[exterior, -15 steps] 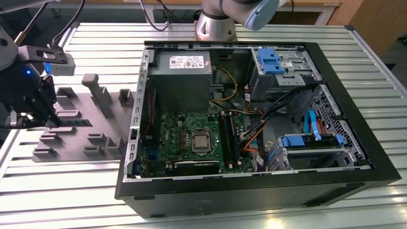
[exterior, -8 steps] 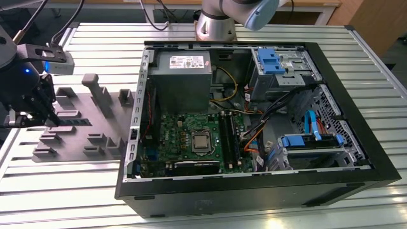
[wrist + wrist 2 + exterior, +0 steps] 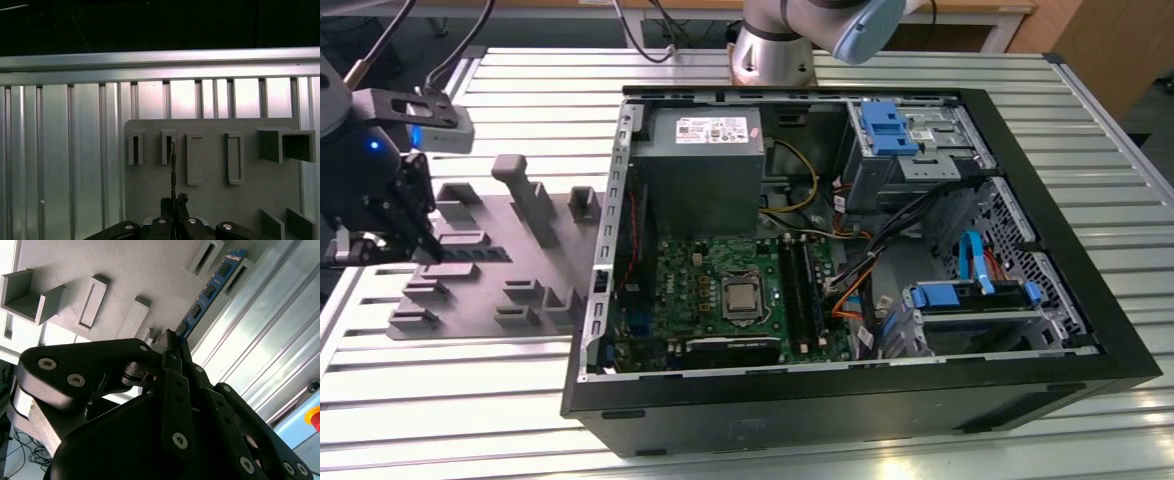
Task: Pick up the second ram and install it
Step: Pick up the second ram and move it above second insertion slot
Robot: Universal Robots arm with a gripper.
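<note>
Over at nine o'clock in the exterior view, the tool (image 3: 416,240), black and blocky, hangs over the grey holder plate (image 3: 478,272), a matte slab studded with raised rectangular pockets. In the second wrist view its fingers (image 3: 176,387) are pinched narrow, clamped on one end of the second ram (image 3: 210,290). That is a long, thin, flat dark-blue stick with a row of small black chips, and it runs out from the tips towards two of the plate's slotted pockets. Whether its far end sits in a pocket or clear of it, I cannot tell. In the first wrist view the stick shows edge-on, a hairline blade coming out from between the black tips, in line with a narrow pocket.

Under the plate lies the bench (image 3: 440,410), silvery ribbed metal with long straight grooves. Just beside the plate, at its three o'clock, the open black computer case (image 3: 854,405) lies boxy on its side. The green motherboard (image 3: 707,285) lies flat inside, with a grey power supply box (image 3: 700,170) at its twelve o'clock. The arm's round grey base (image 3: 771,55) stands at twelve o'clock of the case.
</note>
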